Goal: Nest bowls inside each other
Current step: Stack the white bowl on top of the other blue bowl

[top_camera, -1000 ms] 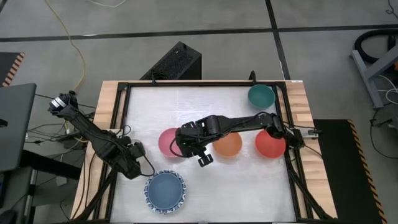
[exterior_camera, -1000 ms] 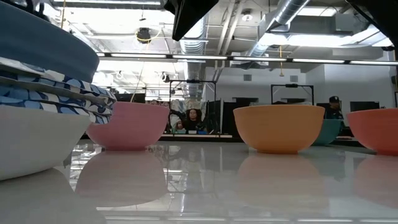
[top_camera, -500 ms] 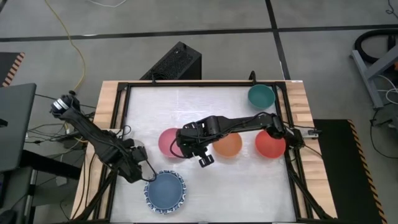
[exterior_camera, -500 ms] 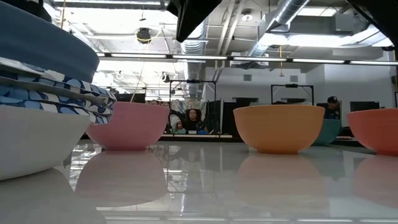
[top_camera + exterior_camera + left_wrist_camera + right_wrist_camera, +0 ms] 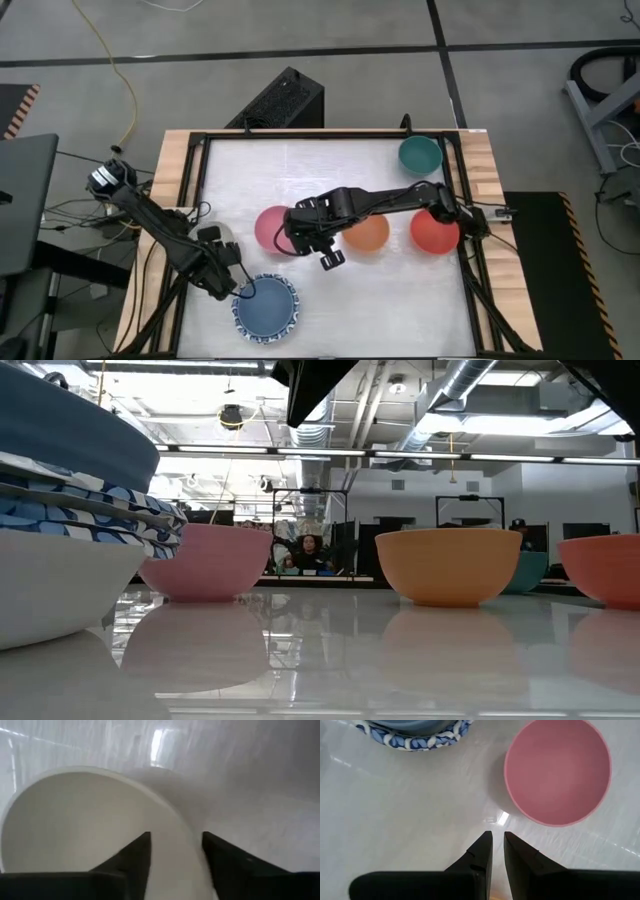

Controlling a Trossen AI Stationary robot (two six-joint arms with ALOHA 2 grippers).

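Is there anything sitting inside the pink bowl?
No, seen from the right wrist camera, the pink bowl is empty, showing only its plain pink inside.

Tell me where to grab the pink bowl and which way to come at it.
Take the pink bowl by its rim, coming from above with one finger inside and one outside the wall. It stands upright and empty, mouth up, apart from the orange bowl and the stack topped by the blue bowl, so the thin rim is free. The side facing the right gripper looks handiest.
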